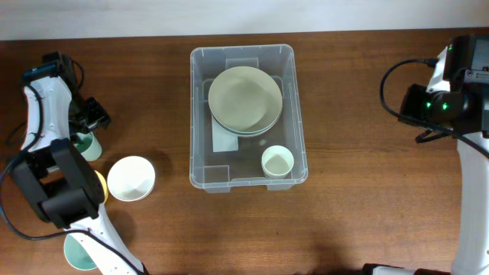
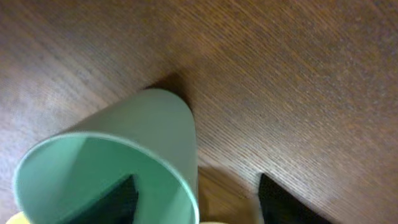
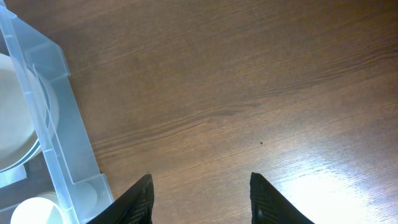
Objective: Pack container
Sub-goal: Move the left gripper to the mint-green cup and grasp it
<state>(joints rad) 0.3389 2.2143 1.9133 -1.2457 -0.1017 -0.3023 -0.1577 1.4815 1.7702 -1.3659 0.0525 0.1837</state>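
Left arm (image 1: pixel 42 114) first: white shell links broken up by chunky black joint blocks, a thin black cable (image 1: pixel 17 137) trailing off its side. Right arm (image 1: pixel 472 198) is the same white tube, with a black housing up top, small green lights (image 1: pixel 443 105) glowing and a black loop of cable (image 1: pixel 391 80). Up close, the right hand (image 3: pixel 200 180) has matte black, tapered fingers (image 3: pixel 142 200); the left hand (image 2: pixel 198 179) shows equally dark fingers (image 2: pixel 283 204).

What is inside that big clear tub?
The tub holds a stack of pale plates and one small cup. The plates cover part of a white label; how many plates are stacked is hidden.
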